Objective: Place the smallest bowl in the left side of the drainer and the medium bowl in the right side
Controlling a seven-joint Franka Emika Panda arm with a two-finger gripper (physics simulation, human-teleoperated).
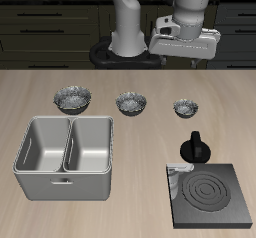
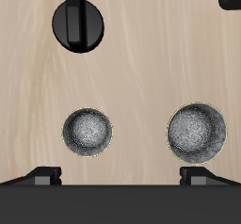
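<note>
**Gripper hovering over the bowl row, nothing lifted yet**

Exterior view: The gripper (image 1: 186,44) is hanging high above the far part of the table, over the end of the bowl row where the smallest bowl (image 1: 185,108) is sitting. The medium bowl (image 1: 131,103) is sitting at the middle of the row and the largest bowl (image 1: 73,100) at the other end, all three apart from one another. The drainer (image 1: 65,158) is standing nearer the table's front edge, with both compartments showing nothing inside. A black knob (image 1: 194,148) is standing just beside the black stove plate (image 1: 211,195). How wide the fingers are set cannot be told from this view.

Wrist view: The two fingertips are showing well apart at the frame edge, nothing between them, so the claw is spread wide and carrying nothing. The smallest bowl (image 2: 88,134) and the medium bowl (image 2: 197,132) are lying below, separated by bare wood.

Assessment: The approach to the first pick appears to be in hand; no bowl is placed. The next move calls for centring over the smallest bowl's rim, descending, and closing on its wall.
</note>
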